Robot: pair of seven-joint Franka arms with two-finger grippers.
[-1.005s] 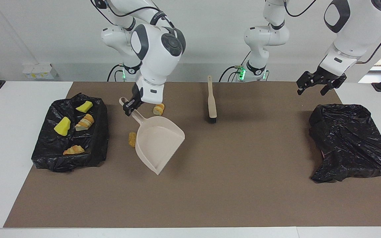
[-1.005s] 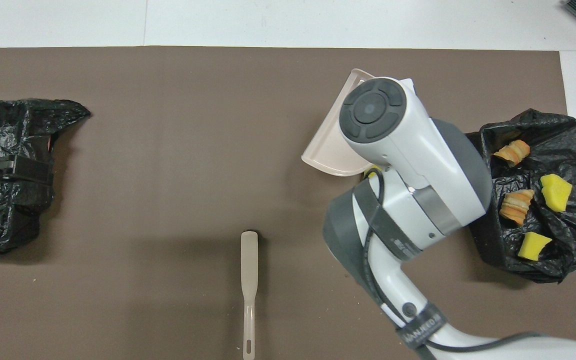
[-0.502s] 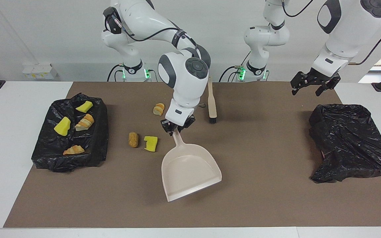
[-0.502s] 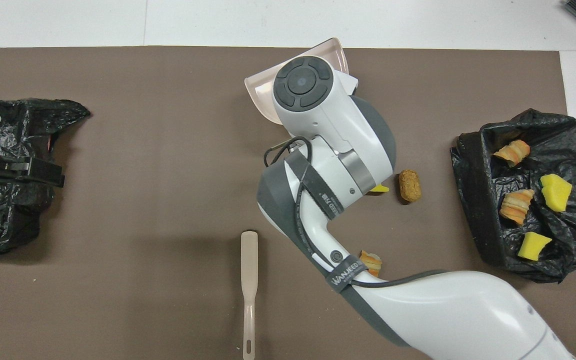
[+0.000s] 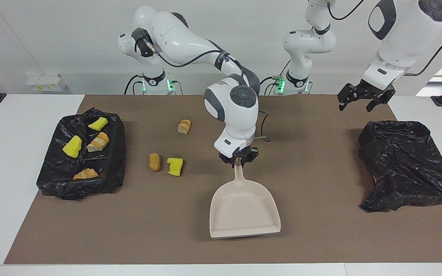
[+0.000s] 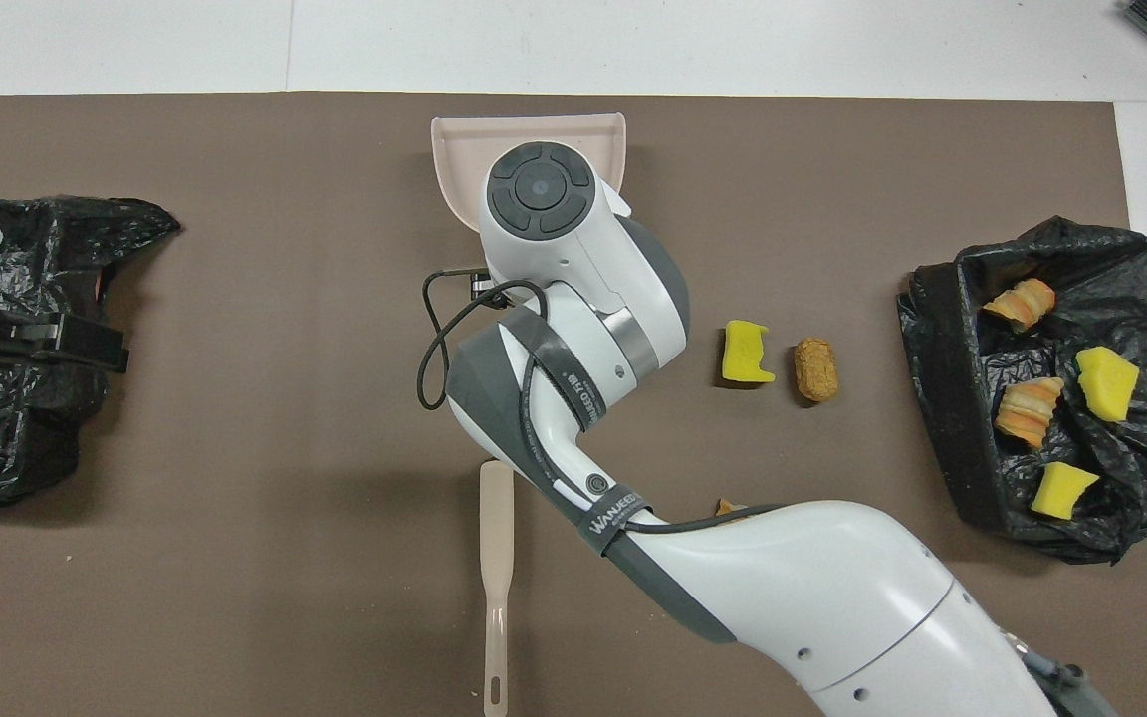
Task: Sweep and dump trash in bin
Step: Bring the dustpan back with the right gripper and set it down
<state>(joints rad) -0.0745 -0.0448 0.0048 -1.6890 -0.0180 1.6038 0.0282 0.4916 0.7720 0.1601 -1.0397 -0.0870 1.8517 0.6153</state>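
My right gripper (image 5: pixel 238 161) is shut on the handle of the beige dustpan (image 5: pixel 244 212), whose pan is held above the brown mat with its mouth facing away from the robots; in the overhead view the arm hides the handle and part of the pan. Three pieces of trash lie on the mat toward the right arm's end: a yellow wedge (image 5: pixel 175 166) (image 6: pixel 745 352), a brown chunk (image 5: pixel 154 161) (image 6: pixel 815 369) and a bread piece (image 5: pixel 184 126). The black-bagged bin (image 5: pixel 56 172) (image 6: pixel 942 398) holds several pieces. My left gripper (image 5: pixel 361 104) (image 6: pixel 96 344) waits, open, above a second black bag.
The second black bag (image 5: pixel 405 165) (image 6: pixel 16 438) lies at the left arm's end of the table. The beige brush (image 6: pixel 497 558) lies near the robots at mid table; the right arm hides it in the facing view. The brown mat (image 5: pixel 320 237) covers most of the table.
The right arm has swung the dustpan from beside the bin toward the middle of the mat and turned its mouth away from the robots, uncovering the yellow wedge. The left gripper shifted only slightly.
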